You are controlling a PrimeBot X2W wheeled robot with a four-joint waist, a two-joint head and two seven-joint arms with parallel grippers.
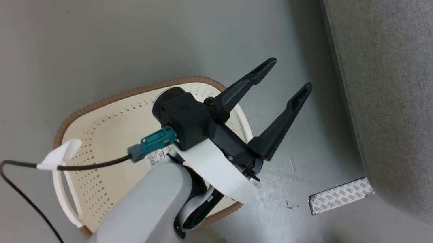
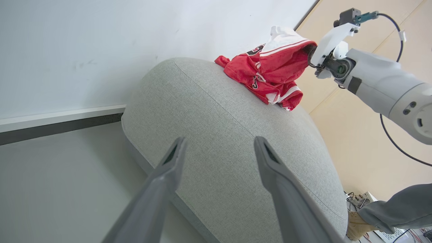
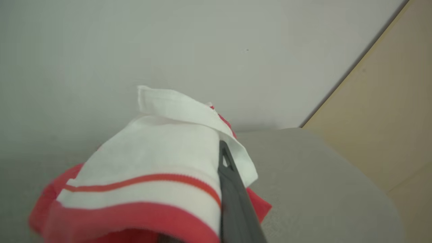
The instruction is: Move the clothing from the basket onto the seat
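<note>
The red and white clothing (image 2: pixel 270 71) lies bunched on top of the light grey seat (image 2: pixel 219 111), one end lifted. My right gripper (image 2: pixel 308 50) is shut on that raised end. In the right wrist view the white striped fabric (image 3: pixel 162 162) drapes over the gripper, hiding all but one dark finger (image 3: pixel 231 189). My left gripper (image 1: pixel 290 74) hangs open and holds nothing above the cream basket (image 1: pixel 88 107), whose visible perforated floor is bare. Its fingers point toward the seat (image 1: pixel 399 76). In the left wrist view the left gripper (image 2: pixel 220 140) faces the seat's side.
A patterned tape patch (image 1: pixel 341 196) lies on the grey floor by the seat's corner. A black cable (image 1: pixel 24 188) loops over the basket's left side. A white wall with a dark skirting (image 2: pixel 60 125) runs behind the seat. A person's grey-clad leg (image 2: pixel 395 209) shows at lower right.
</note>
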